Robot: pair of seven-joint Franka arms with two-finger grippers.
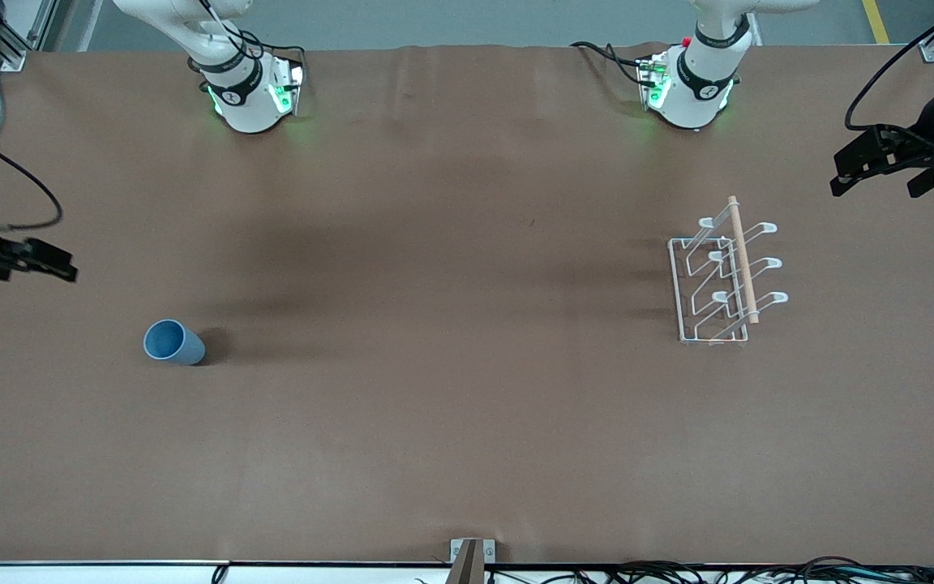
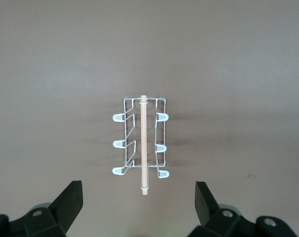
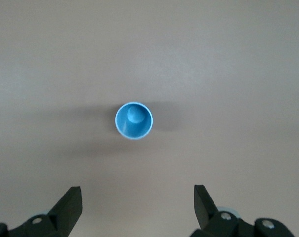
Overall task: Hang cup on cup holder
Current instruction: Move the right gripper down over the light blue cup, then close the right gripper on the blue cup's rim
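The light-blue cup (image 1: 173, 341) stands upright with its mouth up on the brown table, toward the right arm's end. It also shows in the right wrist view (image 3: 133, 121), apart from my right gripper (image 3: 138, 200), which is open and empty. In the front view my right gripper (image 1: 53, 264) hangs over the table's edge at the right arm's end. The white wire cup holder (image 1: 725, 280) with its wooden rod stands toward the left arm's end and holds nothing. It shows in the left wrist view (image 2: 143, 143). My left gripper (image 2: 139, 197) is open and empty, and in the front view it (image 1: 872, 180) hangs over the table's edge at the left arm's end.
The brown table (image 1: 451, 365) carries only the cup and the holder. The two arm bases (image 1: 250, 89) stand along the edge farthest from the front camera. Cables (image 1: 718, 572) and a small bracket (image 1: 471, 556) lie at the nearest edge.
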